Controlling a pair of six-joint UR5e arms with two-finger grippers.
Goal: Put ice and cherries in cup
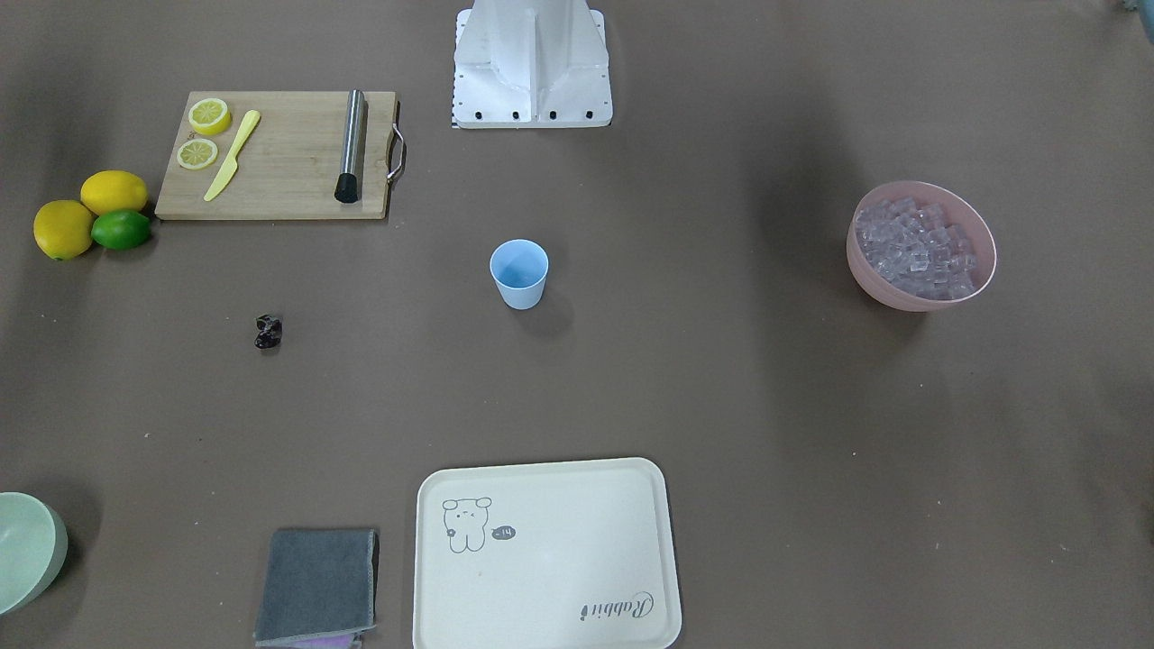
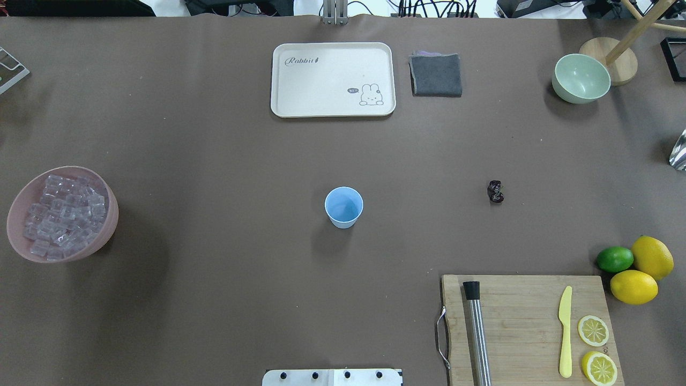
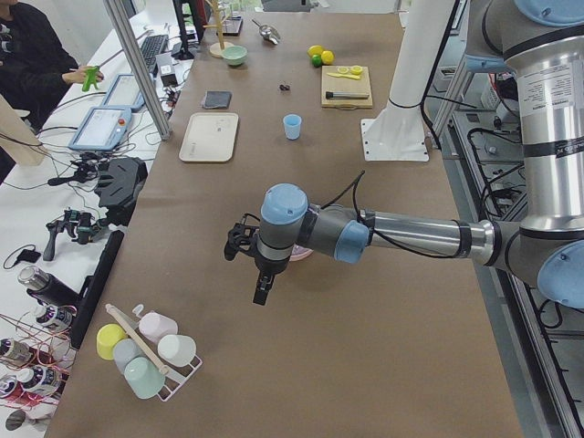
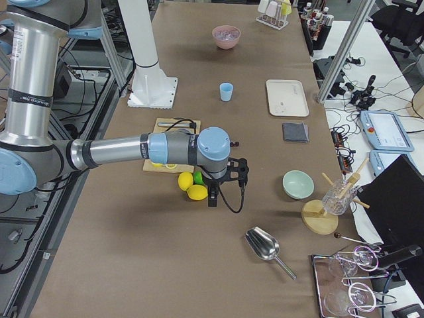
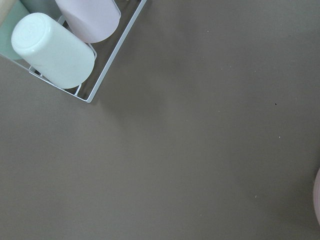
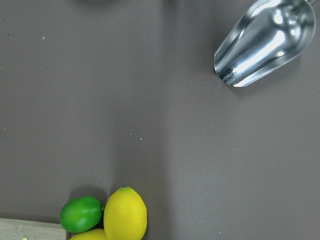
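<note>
The light blue cup point(image 2: 343, 207) stands upright and empty mid-table, also seen in the front view point(image 1: 519, 273). The cherries point(image 2: 495, 191), a small dark lump, lie on the bare table toward the robot's right point(image 1: 268, 331). The ice point(image 2: 61, 214) fills a pink bowl point(image 2: 110, 228) far on the robot's left point(image 1: 920, 248). My left gripper point(image 3: 262, 290) hangs beyond the pink bowl, near a cup rack. Past the lemons, my right gripper point(image 4: 212, 197) hangs well above the table. Both show only in the side views, so I cannot tell whether either is open or shut.
A cream tray point(image 2: 332, 107) and a grey cloth point(image 2: 436, 75) lie at the far side, a pale green bowl point(image 2: 581, 78) at far right. A cutting board point(image 2: 525, 321) holds a muddler, knife and lemon slices; lemons and a lime point(image 2: 614, 259) lie beside it. A metal scoop point(image 6: 265, 40) lies nearby.
</note>
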